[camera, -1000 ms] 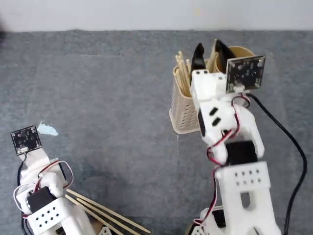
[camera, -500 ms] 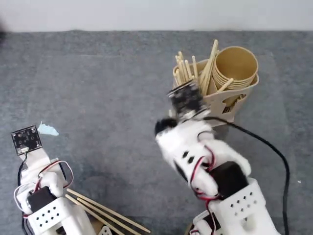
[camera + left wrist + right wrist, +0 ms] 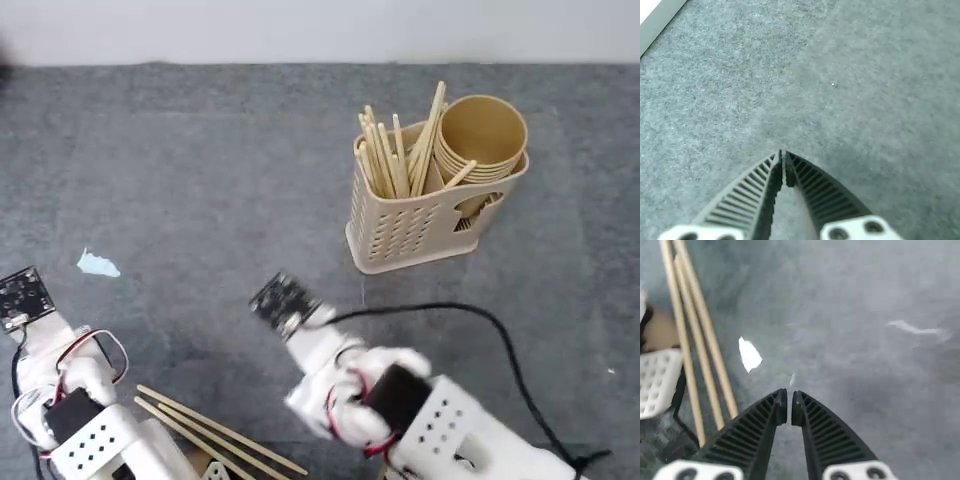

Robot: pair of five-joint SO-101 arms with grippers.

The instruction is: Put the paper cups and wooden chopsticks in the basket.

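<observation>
Plainly one basket, three loose chopsticks (cups stacked inside)

Grey felt table: basket, loose chopsticks, paper scrap.

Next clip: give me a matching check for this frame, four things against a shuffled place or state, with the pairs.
1 paper cups
2 loose chopsticks
3 paper scrap
4 left end effector

A lying flat on the mat, near edge
B shut above bare mat
C stacked in the basket
D pale blue, alone on the mat

Pairs: 1-C, 2-A, 3-D, 4-B.
</observation>
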